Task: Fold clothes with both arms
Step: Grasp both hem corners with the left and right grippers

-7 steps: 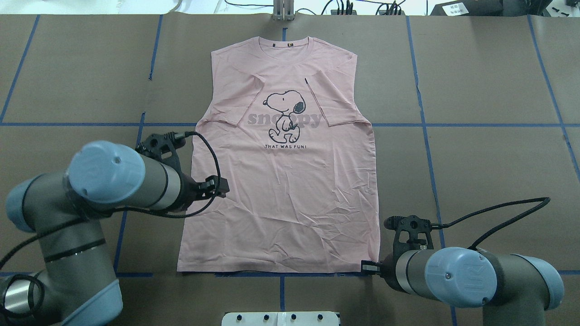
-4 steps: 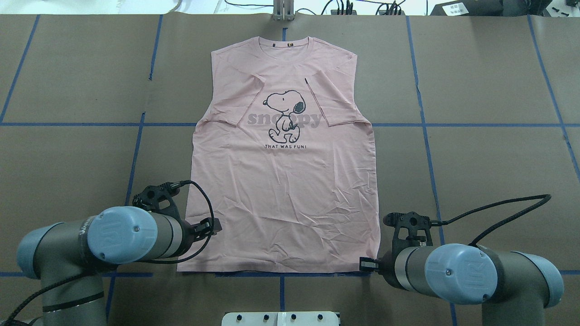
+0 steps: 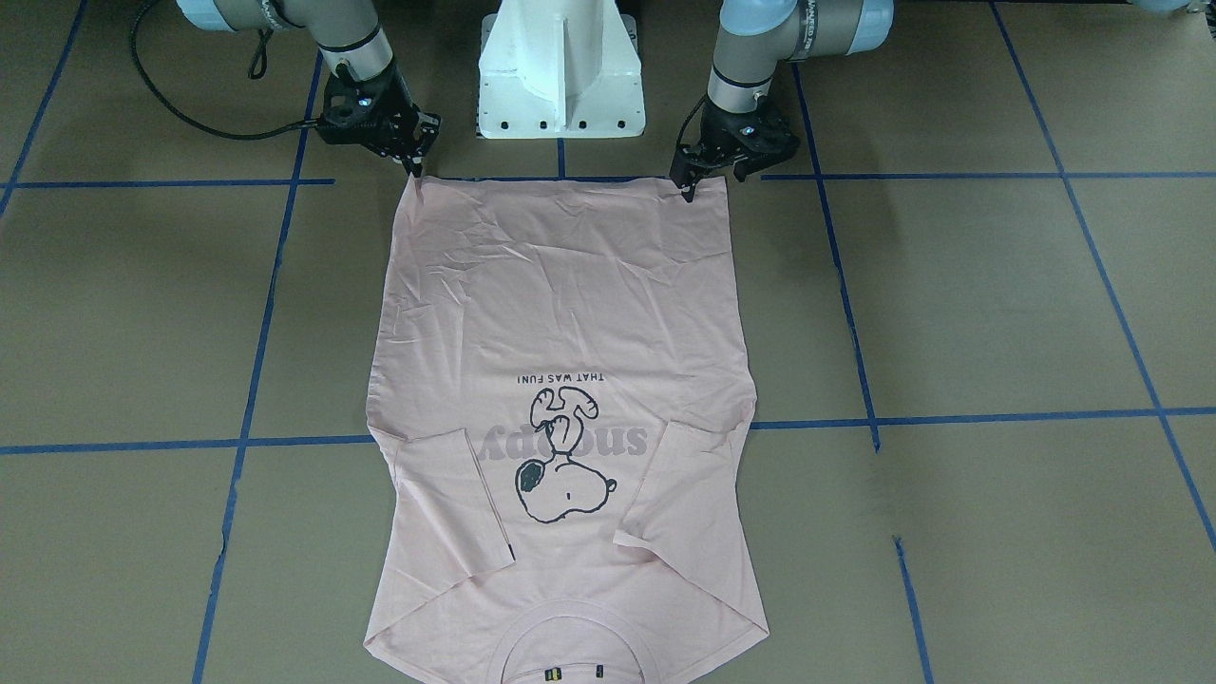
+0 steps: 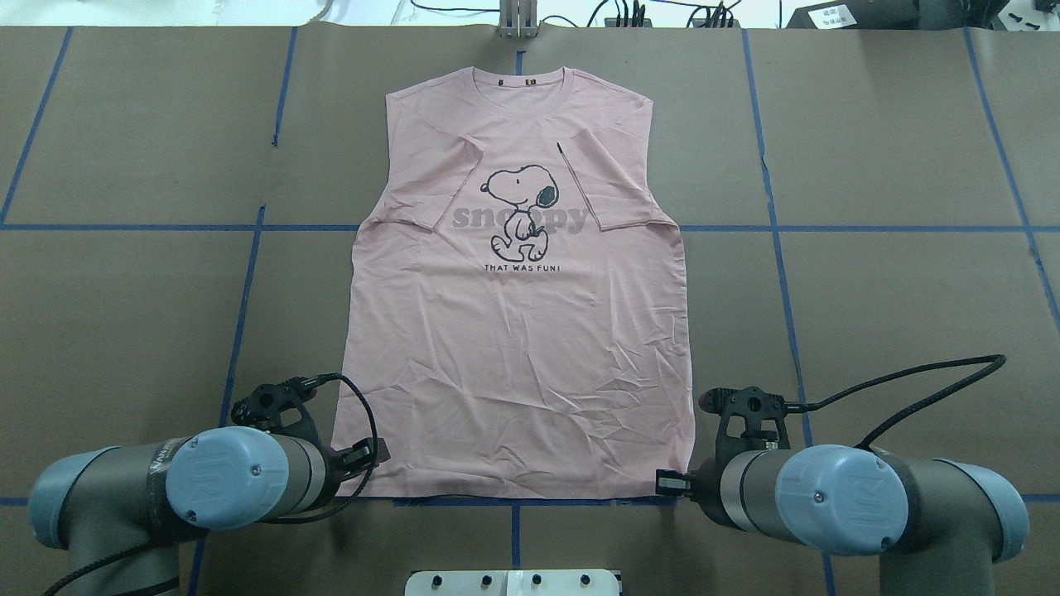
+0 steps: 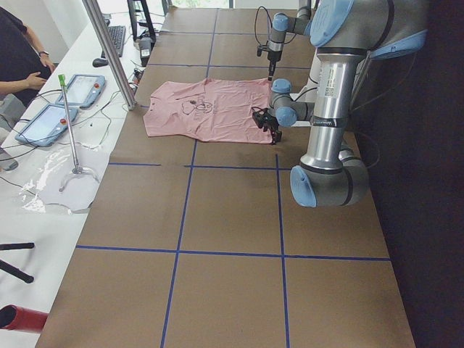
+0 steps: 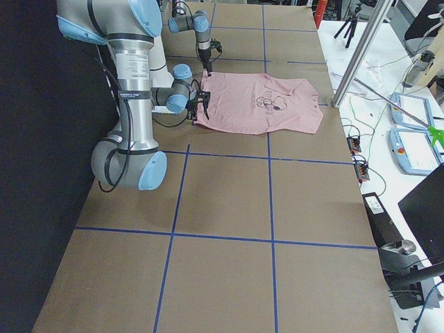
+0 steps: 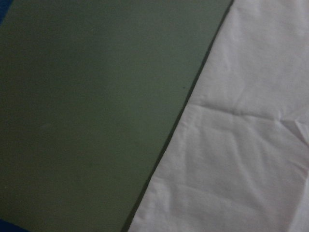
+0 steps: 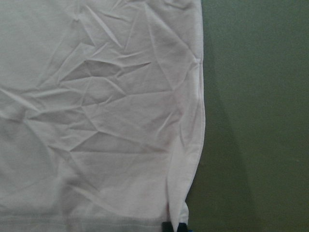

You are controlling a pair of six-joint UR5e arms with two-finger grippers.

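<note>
- One pink T-shirt (image 4: 522,356) is lying flat, print up, about midway between the left and right edges of the table (image 4: 894,290). Its collar is pointing to the far edge and its hem to the robot-side edge.
- Both short sleeves are lying folded in over the chest, without covering the grey lettering beside the dog print (image 4: 522,211).
- I'm seeing the lower half of the fabric creasing, mostly toward the robot's right.
- The right gripper (image 4: 665,483) is sitting at the hem corner on the robot's right. In the right wrist view the cloth is ridging up into dark fingertips (image 8: 170,228) at the bottom of the frame, so I'm reading it as pinching that corner.
- The left gripper (image 4: 374,454) is hanging over the hem, just inside the corner on the robot's left. Its fingers are spread, but I'm not able to tell whether they are touching the cloth.
- The left wrist view is showing only the shirt's side edge against the brown surface.
- In the front-facing view both grippers are pointing down at the hem, with the white base (image 3: 560,76) standing between them at the robot-side edge.
- Blue tape lines (image 4: 778,248) are crossing the table, and the hem is lying along one of them.
</note>
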